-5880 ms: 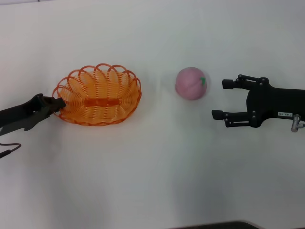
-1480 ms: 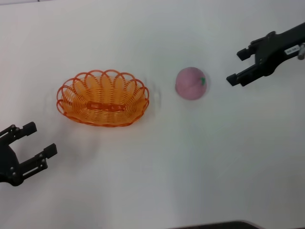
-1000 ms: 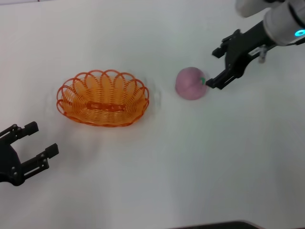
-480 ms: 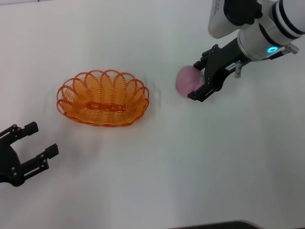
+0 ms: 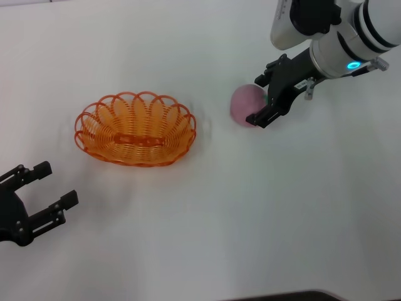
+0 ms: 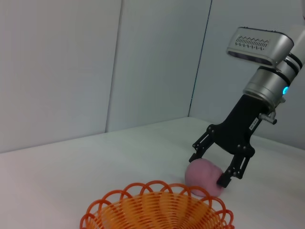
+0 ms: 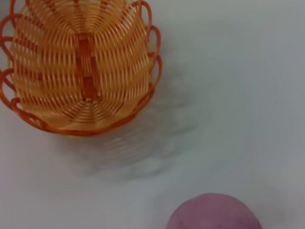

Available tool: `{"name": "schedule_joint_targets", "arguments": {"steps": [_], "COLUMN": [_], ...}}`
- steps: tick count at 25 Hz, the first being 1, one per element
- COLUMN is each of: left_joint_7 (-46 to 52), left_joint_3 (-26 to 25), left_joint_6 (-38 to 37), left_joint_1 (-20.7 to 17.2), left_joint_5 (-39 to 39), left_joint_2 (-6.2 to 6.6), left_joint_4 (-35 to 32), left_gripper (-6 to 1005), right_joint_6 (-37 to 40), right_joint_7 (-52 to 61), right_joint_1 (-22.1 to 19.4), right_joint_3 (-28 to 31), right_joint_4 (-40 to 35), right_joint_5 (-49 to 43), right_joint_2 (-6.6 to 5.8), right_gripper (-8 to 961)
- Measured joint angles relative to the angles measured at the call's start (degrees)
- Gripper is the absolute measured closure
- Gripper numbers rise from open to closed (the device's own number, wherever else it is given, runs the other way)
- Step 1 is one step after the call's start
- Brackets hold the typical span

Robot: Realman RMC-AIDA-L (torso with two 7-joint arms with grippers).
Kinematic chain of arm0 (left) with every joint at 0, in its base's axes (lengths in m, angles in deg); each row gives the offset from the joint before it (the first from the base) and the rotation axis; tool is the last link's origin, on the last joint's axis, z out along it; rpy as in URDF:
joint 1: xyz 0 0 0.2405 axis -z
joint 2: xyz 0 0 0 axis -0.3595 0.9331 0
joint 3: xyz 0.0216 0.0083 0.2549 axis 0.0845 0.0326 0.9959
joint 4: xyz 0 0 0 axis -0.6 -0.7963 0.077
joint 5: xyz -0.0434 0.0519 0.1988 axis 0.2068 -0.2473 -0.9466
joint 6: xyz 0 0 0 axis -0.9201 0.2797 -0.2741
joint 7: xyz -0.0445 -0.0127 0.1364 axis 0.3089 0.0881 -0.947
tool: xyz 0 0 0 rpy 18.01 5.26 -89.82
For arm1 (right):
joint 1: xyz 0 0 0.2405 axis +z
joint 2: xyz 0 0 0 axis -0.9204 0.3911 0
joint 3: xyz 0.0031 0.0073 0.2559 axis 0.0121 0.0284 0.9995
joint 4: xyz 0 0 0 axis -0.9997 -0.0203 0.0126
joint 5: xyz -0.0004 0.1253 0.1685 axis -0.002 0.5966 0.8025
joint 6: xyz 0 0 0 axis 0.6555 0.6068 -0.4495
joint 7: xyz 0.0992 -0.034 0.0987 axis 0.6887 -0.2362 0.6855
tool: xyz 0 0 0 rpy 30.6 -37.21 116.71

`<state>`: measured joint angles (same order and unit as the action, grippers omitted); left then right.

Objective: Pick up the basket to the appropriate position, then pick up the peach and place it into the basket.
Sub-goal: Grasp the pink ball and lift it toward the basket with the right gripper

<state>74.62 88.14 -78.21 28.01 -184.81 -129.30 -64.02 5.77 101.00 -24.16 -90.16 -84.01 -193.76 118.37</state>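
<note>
The right arm is reaching in from about 1 o'clock of the head view, with its white and silver wrist segments showing a small blue light. Its black two-finger right gripper (image 5: 260,97) is pointing down towards 7 o'clock, and its fingers are standing apart, one finger (image 5: 265,76) on the far side and the other finger (image 5: 259,119) on the near side. In the left wrist view the same right gripper (image 6: 213,164) is hanging down with its two fingers spread.

The left arm is resting at about 8 o'clock, low at the edge. Its black left gripper (image 5: 52,187) is lying with both fingers spread, holding nothing.
</note>
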Motion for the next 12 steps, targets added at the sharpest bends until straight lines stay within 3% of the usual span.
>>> {"name": "schedule_joint_targets", "arguments": {"steps": [5, 12], "left_joint_7": [0.00, 0.00], "left_joint_3": [0.00, -0.01], "left_joint_6": [-0.03, -0.04], "left_joint_1": [0.09, 0.18], "left_joint_5": [0.00, 0.00], "left_joint_2": [0.00, 0.00], "left_joint_4": [0.00, 0.00], "left_gripper": [249, 249], "right_joint_6": [-0.36, -0.44], "right_joint_7": [0.56, 1.87], "right_joint_1": [0.21, 0.20], "right_joint_3": [-0.05, -0.32], "right_joint_4": [0.70, 0.02], "right_joint_5": [0.03, 0.03], "right_joint_2": [0.02, -0.06], "right_gripper": [25, 159]}}
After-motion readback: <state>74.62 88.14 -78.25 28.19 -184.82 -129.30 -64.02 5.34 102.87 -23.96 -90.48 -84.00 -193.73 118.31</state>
